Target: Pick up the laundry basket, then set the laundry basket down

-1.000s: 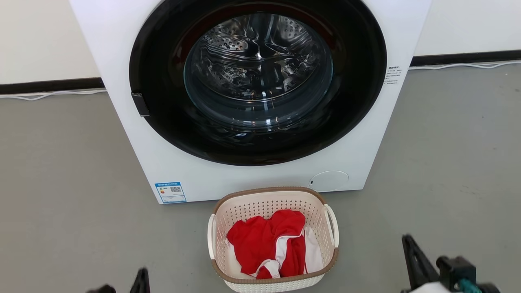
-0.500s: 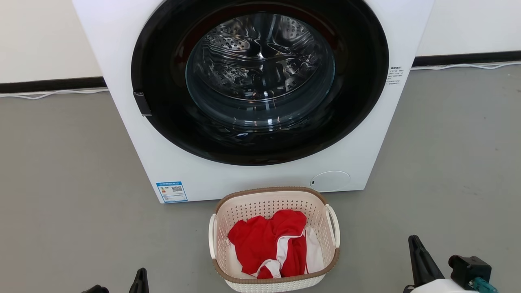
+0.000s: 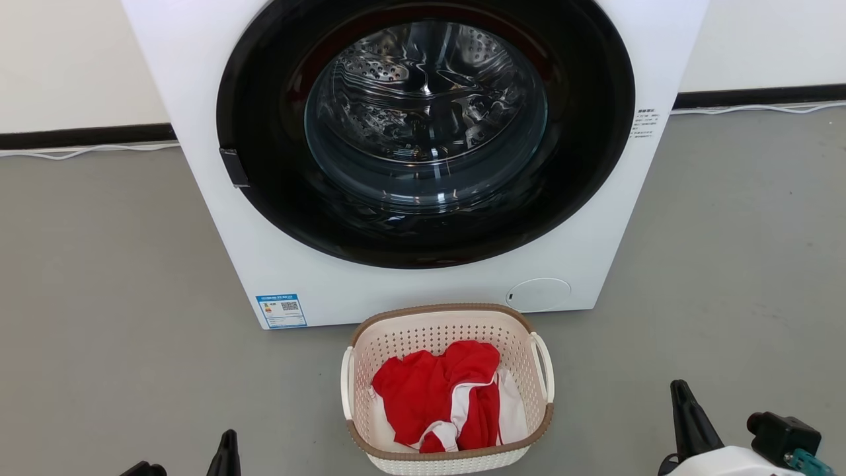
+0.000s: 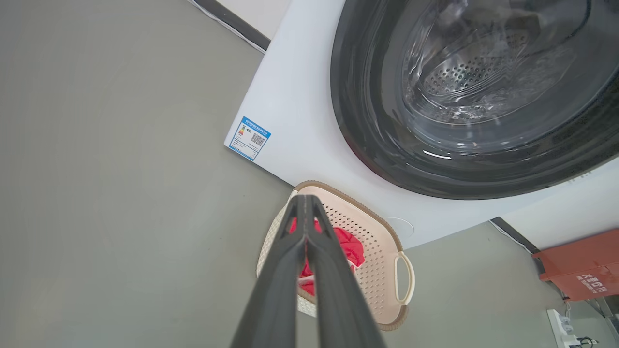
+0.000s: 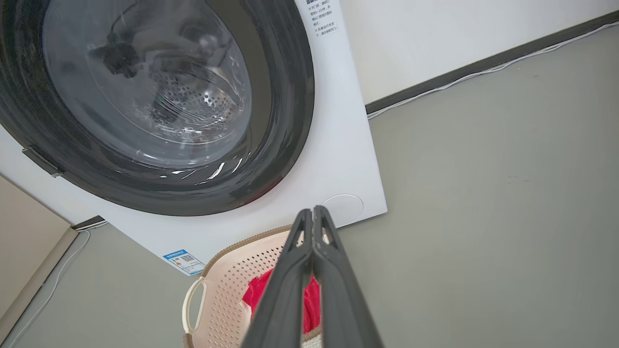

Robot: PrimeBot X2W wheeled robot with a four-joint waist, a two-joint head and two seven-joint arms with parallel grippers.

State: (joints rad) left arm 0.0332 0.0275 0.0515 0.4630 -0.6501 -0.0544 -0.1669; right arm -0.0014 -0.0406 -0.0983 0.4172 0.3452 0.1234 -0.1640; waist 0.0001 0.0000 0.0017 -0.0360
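Observation:
The laundry basket (image 3: 436, 334) is cream-white and perforated, with a brown rim and white side handles. It stands on the grey floor just in front of the washing machine and holds red and white clothes (image 3: 439, 393). My left gripper (image 3: 228, 437) pokes up at the bottom left, well left of the basket, with its fingers pressed together. At the bottom right, well right of the basket, my right gripper (image 3: 681, 390) is shut too. Both wrist views look along shut, empty fingers toward the laundry basket (image 4: 377, 251) (image 5: 227, 285).
A white front-loading washing machine (image 3: 264, 264) with a dark round door (image 3: 423, 132) stands right behind the basket. Grey floor spreads to both sides. A black skirting and a white cable (image 3: 79, 153) run along the wall. A red box (image 4: 580, 263) sits off to one side.
The head camera has shifted slightly, so the whole scene sits a little further right. The right gripper has slid right in view. The basket stays on the floor.

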